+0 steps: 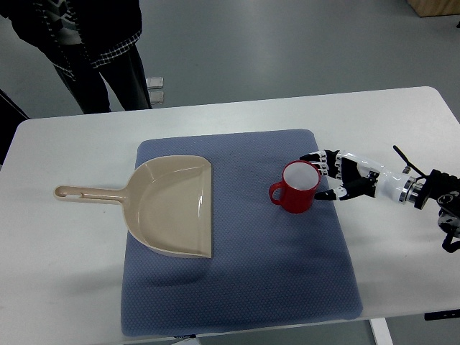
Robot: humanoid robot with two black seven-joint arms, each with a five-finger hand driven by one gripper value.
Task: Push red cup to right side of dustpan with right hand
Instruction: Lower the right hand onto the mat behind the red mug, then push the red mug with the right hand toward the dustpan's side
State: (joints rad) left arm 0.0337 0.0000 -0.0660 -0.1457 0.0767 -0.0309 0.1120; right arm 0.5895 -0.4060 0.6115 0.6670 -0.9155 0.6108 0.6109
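Note:
A red cup (297,187) with a white inside stands upright on the blue mat (237,287), its handle pointing left. To its left lies a beige dustpan (172,205), open edge facing the cup, handle reaching left onto the table. My right hand (327,176) comes in from the right edge, its fingers (316,159) relaxed and spread against the cup's right side, holding nothing. The left arm does not show.
The mat lies on a white table (65,287) whose far edge runs along the top. A person in dark clothes (93,43) stands beyond the table's far left corner. Bare mat stretches between dustpan and cup.

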